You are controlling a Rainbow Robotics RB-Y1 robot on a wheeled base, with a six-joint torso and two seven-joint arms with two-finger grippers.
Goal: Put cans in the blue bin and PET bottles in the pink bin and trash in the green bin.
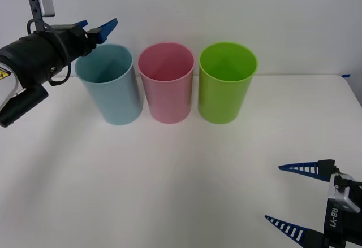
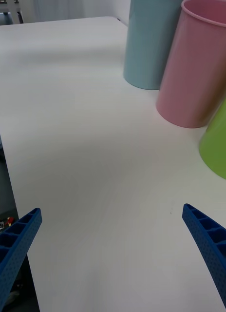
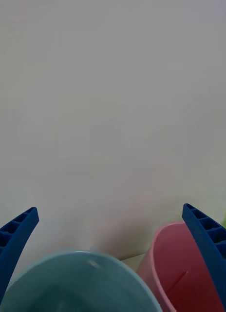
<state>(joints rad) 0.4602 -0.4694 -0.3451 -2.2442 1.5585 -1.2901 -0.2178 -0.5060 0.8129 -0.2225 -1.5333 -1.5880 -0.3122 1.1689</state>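
Observation:
Three bins stand in a row at the back of the white table (image 1: 169, 180): the blue bin (image 1: 113, 92) on the left, the pink bin (image 1: 167, 92) in the middle, the green bin (image 1: 226, 92) on the right. My left gripper (image 1: 96, 26) hovers open and empty just above the blue bin's far-left rim; its wrist view looks into the blue bin (image 3: 69, 285) and the pink bin (image 3: 166, 265). Near the table's front right, my right gripper (image 1: 274, 193) is open and empty, facing the bins. The cans, PET bottles and trash are out of view.
A plain white wall rises right behind the bins. The right wrist view shows the table's side edge (image 2: 6, 146), with the blue bin (image 2: 147, 44), pink bin (image 2: 191, 73) and green bin (image 2: 217, 146) across bare tabletop.

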